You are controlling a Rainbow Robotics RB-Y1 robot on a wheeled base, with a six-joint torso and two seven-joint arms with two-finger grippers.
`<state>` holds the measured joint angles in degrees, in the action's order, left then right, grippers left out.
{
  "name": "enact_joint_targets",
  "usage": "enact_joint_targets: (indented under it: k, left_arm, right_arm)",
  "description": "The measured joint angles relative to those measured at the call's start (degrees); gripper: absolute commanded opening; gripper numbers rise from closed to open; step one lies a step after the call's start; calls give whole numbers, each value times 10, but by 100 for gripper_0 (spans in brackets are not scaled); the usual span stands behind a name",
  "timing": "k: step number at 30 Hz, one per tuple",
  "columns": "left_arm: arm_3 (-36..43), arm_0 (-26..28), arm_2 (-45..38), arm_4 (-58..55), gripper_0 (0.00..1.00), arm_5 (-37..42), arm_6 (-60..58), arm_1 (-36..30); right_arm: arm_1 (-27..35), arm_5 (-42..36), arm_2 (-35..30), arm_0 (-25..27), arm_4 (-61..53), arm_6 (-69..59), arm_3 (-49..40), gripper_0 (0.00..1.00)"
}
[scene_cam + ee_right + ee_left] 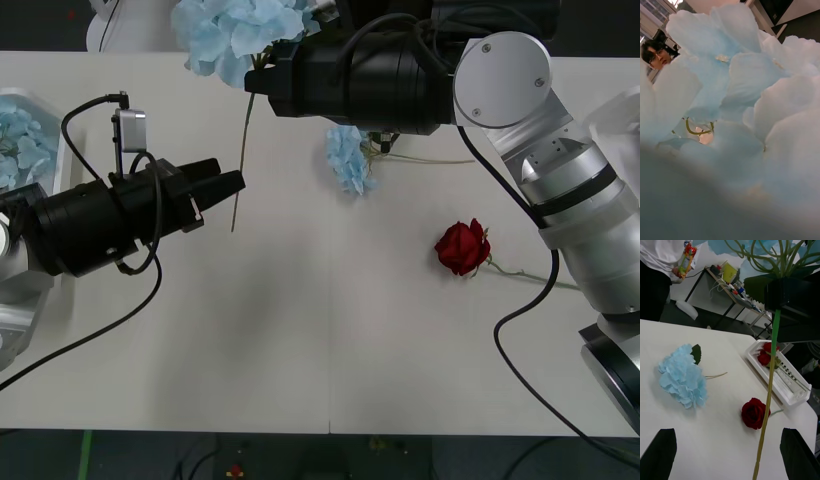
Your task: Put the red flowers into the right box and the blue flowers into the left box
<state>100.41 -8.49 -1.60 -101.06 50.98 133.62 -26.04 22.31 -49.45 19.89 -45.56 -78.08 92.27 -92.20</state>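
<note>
My right gripper (262,78) is shut on the stem of a blue flower (235,30), held above the table's far middle. Its long green stem (240,160) hangs down just beyond my open left gripper (228,183). The held cluster's petals (737,75) sit close against the right wrist camera. In the left wrist view the stem (769,390) runs down from the right gripper (779,296), between my left fingers (662,450). A second blue flower (347,160) and a red flower (462,247) lie on the table. The left box (58,150) holds blue clusters (18,140). The right box (752,356) holds red roses (763,356).
The white table (300,330) has free room across its near half. My right arm's forearm (560,180) crosses the right side above the red rose's stem. A black cable (110,320) loops from the left arm over the table.
</note>
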Motion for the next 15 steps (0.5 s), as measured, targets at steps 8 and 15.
enact_joint_targets:
  k: [8, 15]
  left_arm:
    - [0, 8, 52, -13, 79, -38, 0, 8]
    - [0, 8, 94, -13, 15, -99, 0, 25]
  right_arm:
    - [0, 1, 8, 0, 0, 0, 0, 0]
    - [0, 1, 13, 0, 0, 1, 0, 0]
